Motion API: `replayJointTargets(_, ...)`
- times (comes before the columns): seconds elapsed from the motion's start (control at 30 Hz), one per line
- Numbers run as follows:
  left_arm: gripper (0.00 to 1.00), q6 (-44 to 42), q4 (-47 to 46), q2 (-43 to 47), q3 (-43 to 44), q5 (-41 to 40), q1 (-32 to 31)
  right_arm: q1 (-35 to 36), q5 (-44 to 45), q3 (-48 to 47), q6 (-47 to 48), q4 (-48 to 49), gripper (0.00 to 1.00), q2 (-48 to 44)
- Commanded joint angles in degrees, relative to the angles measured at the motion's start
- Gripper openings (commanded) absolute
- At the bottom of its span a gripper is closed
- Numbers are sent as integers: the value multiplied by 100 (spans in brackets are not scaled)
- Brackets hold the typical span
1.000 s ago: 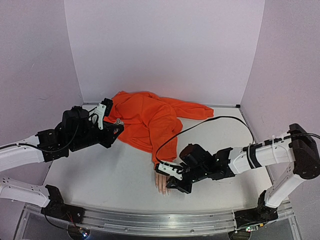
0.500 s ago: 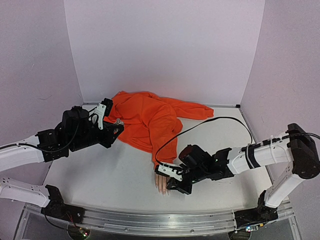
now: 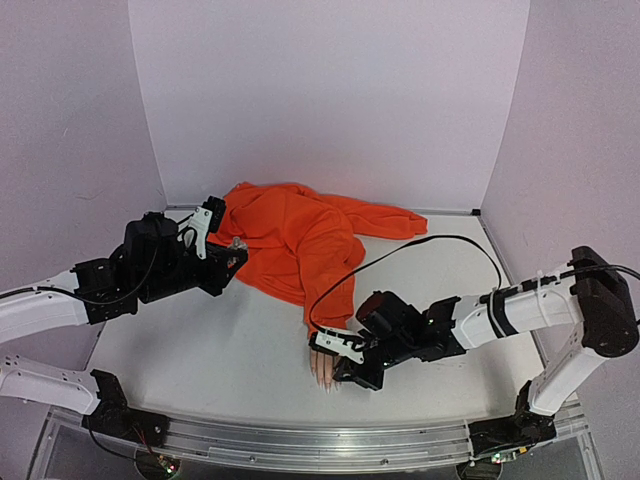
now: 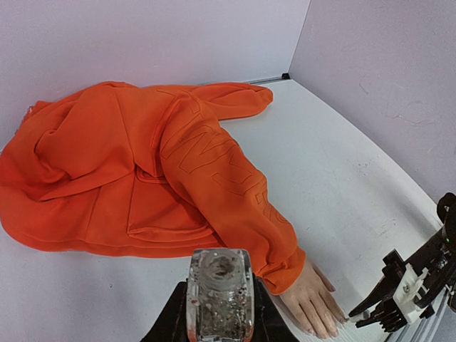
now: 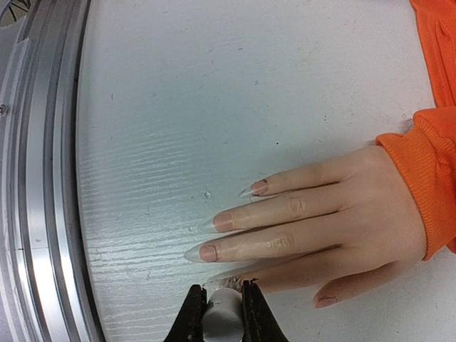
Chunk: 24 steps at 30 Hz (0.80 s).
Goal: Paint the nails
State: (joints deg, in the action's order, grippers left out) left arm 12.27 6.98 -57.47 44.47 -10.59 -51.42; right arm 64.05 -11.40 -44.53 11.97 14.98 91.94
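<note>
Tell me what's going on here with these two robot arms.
The right claw grips a small white cylindrical cap, apparently a polish brush, at the fingertips of the skin-toned mannequin hand, which lies flat on the white table. Its tip sits by the long pale nails. The left claw holds a small clear glass bottle off to the side, beside the orange hoodie.

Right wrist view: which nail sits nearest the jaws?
The lowest finger's nail, right at the white cap; the others lie farther up the picture.
</note>
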Motion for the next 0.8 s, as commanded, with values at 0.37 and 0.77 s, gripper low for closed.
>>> replayJointTargets(0.37, 0, 12, -343, 155, 10, 9, 27, 30, -340, -297, 25, -214, 0, 174)
replayJointTargets(0.77, 0, 21, -347, 148, 18, 30, 27, 29, -725, -215, 5, -268, 0, 109)
